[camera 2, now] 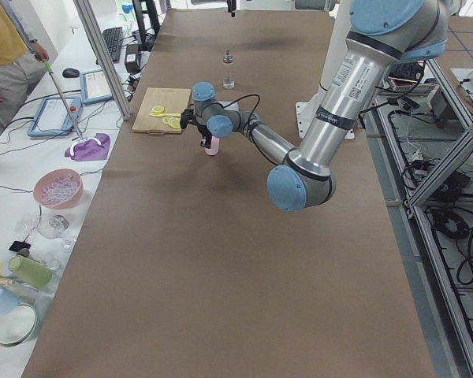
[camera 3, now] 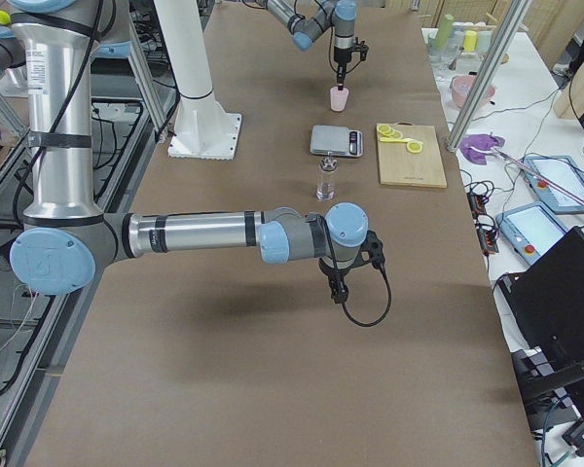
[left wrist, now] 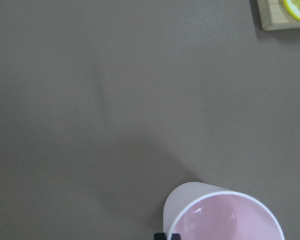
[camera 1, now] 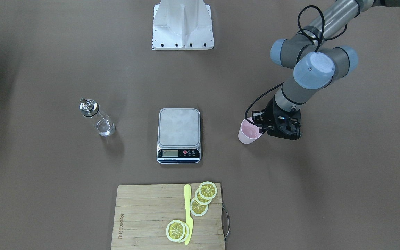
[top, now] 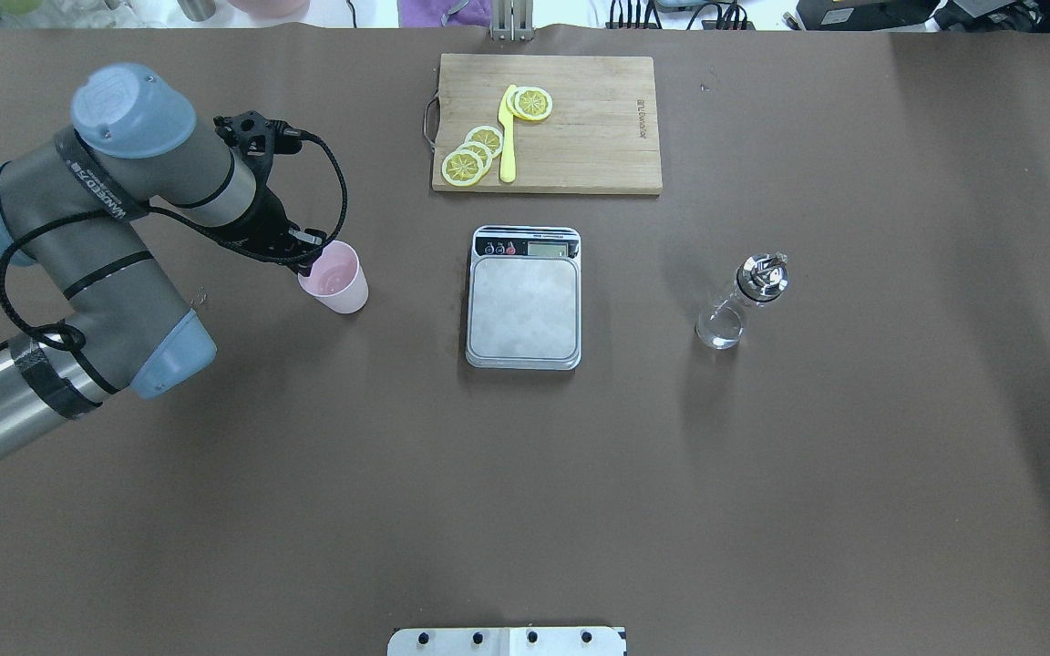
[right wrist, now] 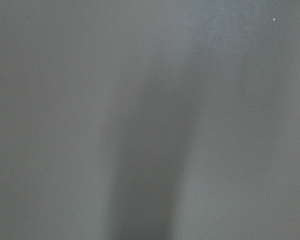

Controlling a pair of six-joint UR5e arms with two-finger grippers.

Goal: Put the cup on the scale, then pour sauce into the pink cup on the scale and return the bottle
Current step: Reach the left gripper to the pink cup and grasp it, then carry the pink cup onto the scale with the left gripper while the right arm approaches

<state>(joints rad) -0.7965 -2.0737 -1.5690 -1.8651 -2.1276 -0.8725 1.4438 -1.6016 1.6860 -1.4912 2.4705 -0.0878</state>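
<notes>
Brown paper covers the bench (top: 525,510), the scale (top: 525,305) at its centre. Seen from overhead, the cup (top: 335,282) stands upright on the bench, well left of the scale, with the left tool (top: 311,262) closed on its rim. The bottle (top: 744,305) stands to the right. The right tool (camera 3: 337,290) hangs low over the bench, empty, whether open or closed unclear

Made out no word for certain. Saw burnt-in lettering along a short edge of the cutting board (camera 1: 141,215), low in the front-facing view, too small to read. Saw tiny print under the display of the scale (camera 1: 178,127), illegible. Noted white capitals on a black band round the left arm (top: 106,196), upper left, unreadable.
</notes>
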